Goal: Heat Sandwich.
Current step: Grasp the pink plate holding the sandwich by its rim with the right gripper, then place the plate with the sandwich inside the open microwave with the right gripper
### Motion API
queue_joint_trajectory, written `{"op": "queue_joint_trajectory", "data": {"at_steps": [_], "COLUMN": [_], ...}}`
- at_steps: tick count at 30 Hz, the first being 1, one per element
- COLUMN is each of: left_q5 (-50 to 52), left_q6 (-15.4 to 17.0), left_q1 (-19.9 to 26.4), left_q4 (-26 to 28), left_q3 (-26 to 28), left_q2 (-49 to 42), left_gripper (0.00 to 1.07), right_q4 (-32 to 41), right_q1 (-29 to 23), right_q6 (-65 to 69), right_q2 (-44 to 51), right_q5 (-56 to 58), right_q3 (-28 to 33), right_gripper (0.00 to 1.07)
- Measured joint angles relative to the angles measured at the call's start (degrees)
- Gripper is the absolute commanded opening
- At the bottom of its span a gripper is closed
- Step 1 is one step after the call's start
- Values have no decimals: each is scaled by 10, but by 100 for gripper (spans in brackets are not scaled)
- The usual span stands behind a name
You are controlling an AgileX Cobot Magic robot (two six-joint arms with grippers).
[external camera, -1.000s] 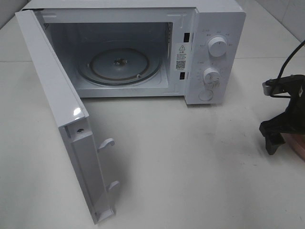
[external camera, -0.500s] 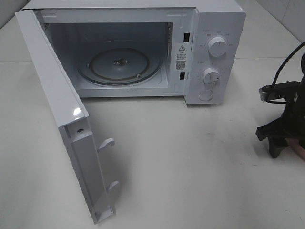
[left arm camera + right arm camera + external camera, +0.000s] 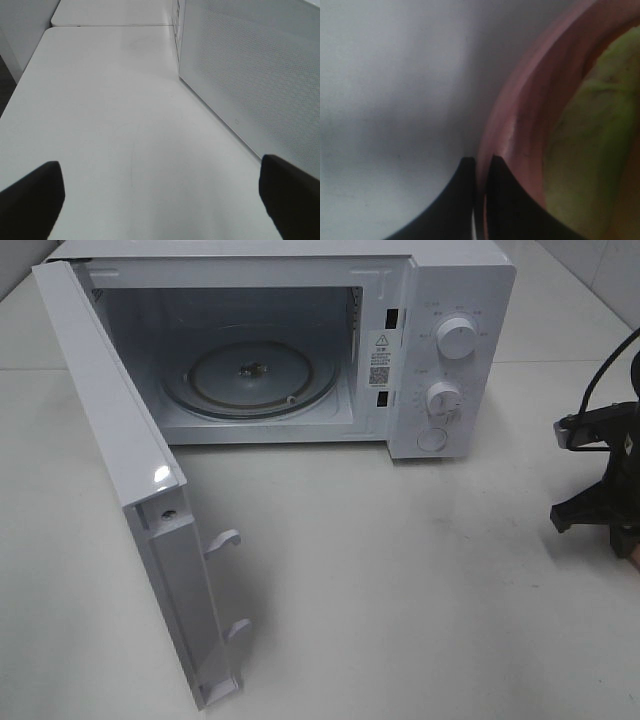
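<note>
Our worktop (image 3: 400, 590) carries the microwave (image 3: 460, 300), door (image 3: 110, 440) open, turntable (image 3: 250, 380) bare. To its right we have the right end effector (image 3: 480, 172) clamped on the pink plate (image 3: 515, 115) holding the sandwich (image 3: 590, 150), not yet loaded. The left end effector (image 3: 160, 200) gapes empty.

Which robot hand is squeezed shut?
The right hand, pinched on the pink plate at its rim. The left hand is wide open over the table.

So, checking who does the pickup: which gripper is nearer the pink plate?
Right. The right gripper is shut on the rim of the pink plate; the left gripper hangs open over the table beside the microwave door.
</note>
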State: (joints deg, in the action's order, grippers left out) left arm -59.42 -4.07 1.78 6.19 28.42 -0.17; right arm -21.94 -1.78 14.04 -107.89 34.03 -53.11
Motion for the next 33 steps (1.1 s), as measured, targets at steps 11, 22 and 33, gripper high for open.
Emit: {"op": "queue_joint_trajectory", "data": {"at_steps": [11,22,33], "left_q5": [0,0,0], "left_q6": [0,0,0], "left_q1": [0,0,0], "left_q4": [0,0,0], "left_q3": [0,0,0], "left_q2": [0,0,0], "left_gripper": [101,101,101], "right_q4": [-2,-33,-64], "right_q1": [0,-12,-58], "right_q6": [8,38,85], "right_q2": [0,0,28], "right_q5": [3,44,85], "right_q3": [0,-1,-1], "right_gripper": [0,0,0]}}
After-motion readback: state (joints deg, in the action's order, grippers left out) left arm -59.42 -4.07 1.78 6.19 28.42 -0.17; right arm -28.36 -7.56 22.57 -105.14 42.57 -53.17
